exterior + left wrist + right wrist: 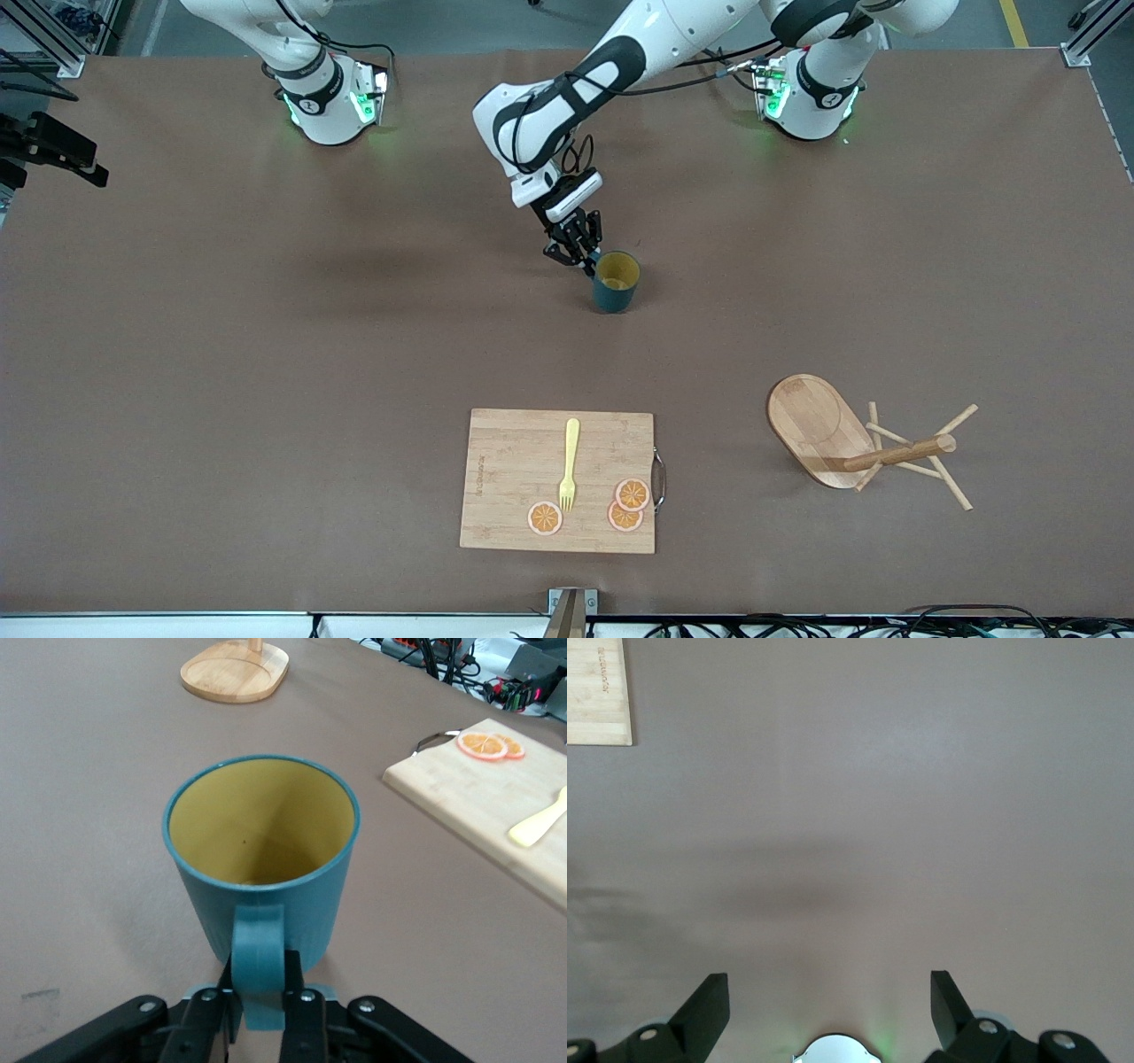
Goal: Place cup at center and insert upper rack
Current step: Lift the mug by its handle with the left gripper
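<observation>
The dark teal cup (pixel 616 283) with its mustard-yellow inside stands upright on the brown table, near the middle. My left gripper (pixel 586 259) is shut on the cup's handle (pixel 259 952), one finger (pixel 301 997) pressed on each side of it. The upper rack (pixel 850 439), a light wooden mug tree, stands upright on its base toward the left arm's end of the table, nearer the front camera than the cup; its oval base (pixel 235 672) shows in the left wrist view. My right gripper (pixel 829 1005) hangs open over bare table, and its arm waits by its base.
A bamboo cutting board (pixel 509 470) lies nearer the front camera than the cup, carrying a yellow fork (pixel 569 465) and three orange slices (pixel 631 494). Its metal handle (pixel 658 478) faces the mug tree.
</observation>
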Robot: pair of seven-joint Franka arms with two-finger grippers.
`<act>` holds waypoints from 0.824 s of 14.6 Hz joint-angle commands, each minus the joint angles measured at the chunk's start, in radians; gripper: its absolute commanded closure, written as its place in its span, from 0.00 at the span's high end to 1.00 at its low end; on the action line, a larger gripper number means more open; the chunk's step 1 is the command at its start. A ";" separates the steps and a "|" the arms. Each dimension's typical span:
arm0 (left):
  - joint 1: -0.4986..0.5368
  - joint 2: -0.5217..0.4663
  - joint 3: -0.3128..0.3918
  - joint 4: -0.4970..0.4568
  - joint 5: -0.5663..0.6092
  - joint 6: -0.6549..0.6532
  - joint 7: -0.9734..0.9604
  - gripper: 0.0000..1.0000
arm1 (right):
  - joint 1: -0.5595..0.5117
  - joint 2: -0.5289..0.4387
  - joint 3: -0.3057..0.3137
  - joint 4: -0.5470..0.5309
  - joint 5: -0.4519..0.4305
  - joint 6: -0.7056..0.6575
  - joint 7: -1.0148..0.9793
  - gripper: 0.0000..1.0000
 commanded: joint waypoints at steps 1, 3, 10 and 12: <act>0.083 -0.165 -0.005 0.014 -0.151 0.004 0.143 0.00 | -0.003 -0.022 0.002 -0.025 -0.011 0.003 0.000 1.00; 0.152 -0.249 -0.007 0.055 -0.278 0.053 0.205 0.00 | -0.003 -0.024 0.002 -0.025 -0.011 0.003 0.000 1.00; 0.471 -0.453 -0.008 0.090 -0.760 0.173 0.663 0.01 | -0.005 -0.024 0.000 -0.025 -0.009 0.005 0.001 1.00; 0.573 -0.474 -0.007 0.119 -0.896 0.174 0.827 0.01 | -0.005 -0.024 0.000 -0.025 -0.009 0.005 0.000 1.00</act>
